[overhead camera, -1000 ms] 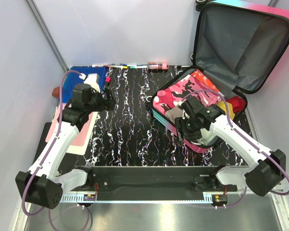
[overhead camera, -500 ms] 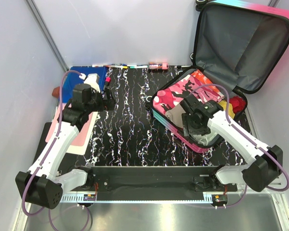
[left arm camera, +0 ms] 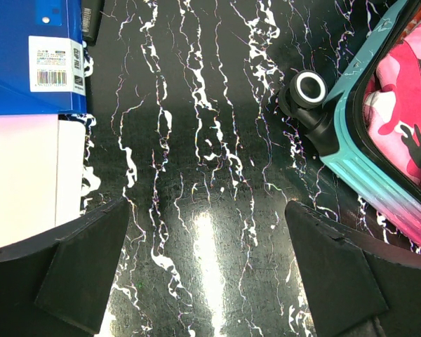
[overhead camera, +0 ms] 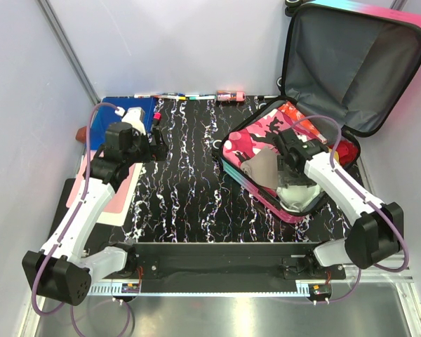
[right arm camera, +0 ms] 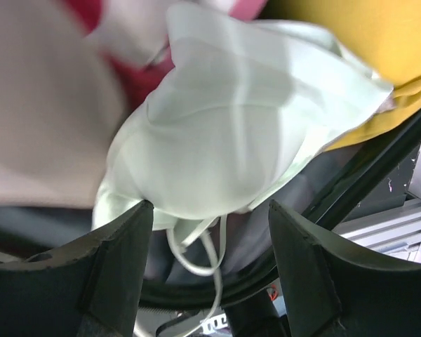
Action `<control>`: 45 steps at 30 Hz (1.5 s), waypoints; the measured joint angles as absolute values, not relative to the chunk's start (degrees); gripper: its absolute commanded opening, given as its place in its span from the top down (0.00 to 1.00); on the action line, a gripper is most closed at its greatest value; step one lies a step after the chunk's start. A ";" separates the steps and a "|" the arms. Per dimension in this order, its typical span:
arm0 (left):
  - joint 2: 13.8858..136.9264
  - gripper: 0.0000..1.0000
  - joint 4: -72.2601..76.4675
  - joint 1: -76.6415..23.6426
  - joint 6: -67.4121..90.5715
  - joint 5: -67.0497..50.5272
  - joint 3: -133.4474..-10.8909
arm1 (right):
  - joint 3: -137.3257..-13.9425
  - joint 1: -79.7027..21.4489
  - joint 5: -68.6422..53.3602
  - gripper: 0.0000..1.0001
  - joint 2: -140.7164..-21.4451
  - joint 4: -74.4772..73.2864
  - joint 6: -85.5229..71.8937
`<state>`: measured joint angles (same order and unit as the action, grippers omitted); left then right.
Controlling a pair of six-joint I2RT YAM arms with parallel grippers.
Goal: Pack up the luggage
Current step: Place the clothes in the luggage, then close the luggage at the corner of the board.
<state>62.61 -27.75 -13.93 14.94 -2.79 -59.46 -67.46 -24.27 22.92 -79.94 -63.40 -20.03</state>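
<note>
The luggage (overhead camera: 351, 63) lies open at the right of the tabletop (overhead camera: 189, 189), its lid propped back for loading. The right gripper (right arm camera: 209, 210) hovers over a pale garment (right arm camera: 231, 126) inside, jaws apart and holding nothing. The left gripper (left arm camera: 207, 210) idles with jaws wide.

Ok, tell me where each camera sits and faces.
Top external: above, behind the robot, looking down; left arm, right arm, open luggage.
Left wrist: faces down at the black table; own fingers at bottom corners.
Right wrist: close on white cloth in the luggage; own fingers below.
Shared: top and left wrist both show the blue folder.
</note>
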 measured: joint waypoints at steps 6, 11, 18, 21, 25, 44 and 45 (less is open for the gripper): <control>62.59 0.01 -27.75 -13.93 14.94 -2.79 -59.46 | -66.32 -20.71 21.50 0.27 -79.05 -60.53 -17.74; 62.59 0.01 -27.75 -13.93 14.94 -2.79 -59.46 | -66.65 -20.71 13.58 0.31 -74.59 -58.98 -15.33; 62.59 0.01 -27.75 -13.93 14.96 -2.79 -59.44 | -67.61 -20.93 0.56 0.41 -68.64 -60.10 -13.30; 62.61 0.01 -27.75 -13.93 14.96 -2.79 -59.42 | -67.66 -21.15 -4.10 0.42 -69.19 -61.67 -12.86; 62.61 0.01 -27.75 -13.93 14.96 -2.79 -59.42 | -67.92 -21.37 -6.74 0.40 -70.52 -63.35 -12.84; 62.61 0.01 -27.75 -13.93 14.94 -2.85 -59.42 | -80.44 -20.67 8.19 0.22 -74.98 -55.66 -13.50; 62.59 0.01 -27.75 -13.93 14.94 -2.87 -59.42 | -81.41 -20.14 9.89 0.22 -74.89 -54.17 -13.15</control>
<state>62.59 -27.75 -13.93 14.94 -2.87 -59.42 -81.41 -20.14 9.89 -74.89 -54.17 -13.15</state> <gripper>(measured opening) 0.984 0.766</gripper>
